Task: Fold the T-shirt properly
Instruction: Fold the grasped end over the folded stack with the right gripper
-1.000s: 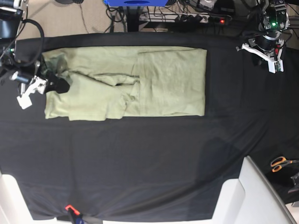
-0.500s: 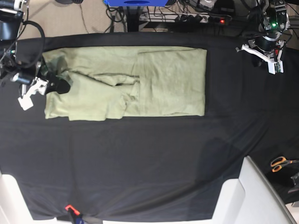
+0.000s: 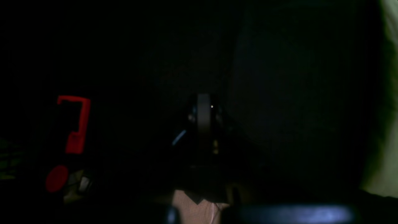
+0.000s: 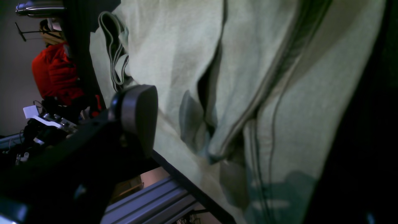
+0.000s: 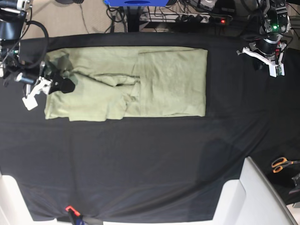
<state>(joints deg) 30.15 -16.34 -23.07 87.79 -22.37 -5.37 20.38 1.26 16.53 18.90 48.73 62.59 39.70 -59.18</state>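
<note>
The pale green T-shirt [image 5: 159, 82] lies flat on the black tablecloth [image 5: 140, 159] as a long band, its sides turned in toward the middle. Its left end is rumpled. My right gripper [image 5: 62, 84] is down at that left end with its jaws open and nothing between them. In the right wrist view one grey finger pad [image 4: 138, 115] stands just beside the T-shirt [image 4: 248, 77], near a layered ribbed edge [image 4: 115, 62]. My left gripper [image 5: 263, 56] is shut and empty at the far right corner, well away from the cloth. The left wrist view is nearly black, with the fingers [image 3: 203, 119] pressed together.
Orange-handled scissors [image 5: 281, 164] lie at the right edge. A white panel [image 5: 253, 197] covers the near right corner. A small orange clamp [image 5: 70, 209] sits on the front edge. Cables and a power strip [image 5: 206, 18] run behind the table.
My right gripper has shifted slightly to the right at the T-shirt's left end, with its jaws a little narrower. The left arm has barely moved.
</note>
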